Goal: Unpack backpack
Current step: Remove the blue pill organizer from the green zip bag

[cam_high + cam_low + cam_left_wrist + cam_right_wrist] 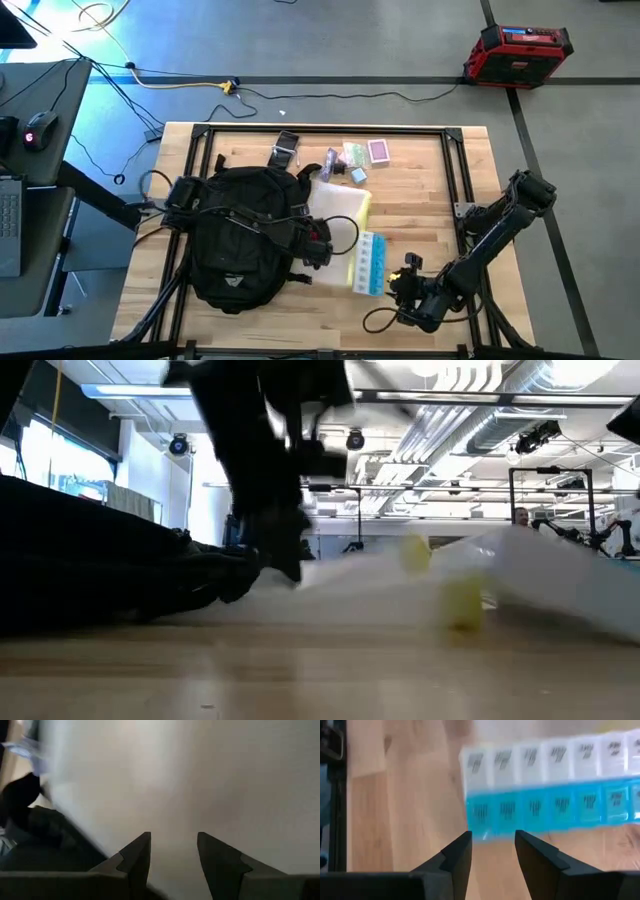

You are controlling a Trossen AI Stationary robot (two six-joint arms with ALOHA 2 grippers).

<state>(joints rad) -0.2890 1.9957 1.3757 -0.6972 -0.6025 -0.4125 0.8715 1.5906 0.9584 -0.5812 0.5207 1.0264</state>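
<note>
Two grippers, jaws apart, neither holding anything.
Backpack point(240, 238) lies lower left of table; left gripper point(318, 243) at its right edge, right gripper point(402, 282) beside pill organizer point(368, 263), well apart from backpack.

floor point(330, 50): grey | desk point(30, 190): left | ceiling pipes point(500, 420): lit

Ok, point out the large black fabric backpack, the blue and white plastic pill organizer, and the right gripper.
large black fabric backpack point(235, 235): high view, middle of its rounded body.
blue and white plastic pill organizer point(545, 810): right wrist view, on the blue row of lids.
right gripper point(492, 850): right wrist view, midway between its fingertips.
</note>
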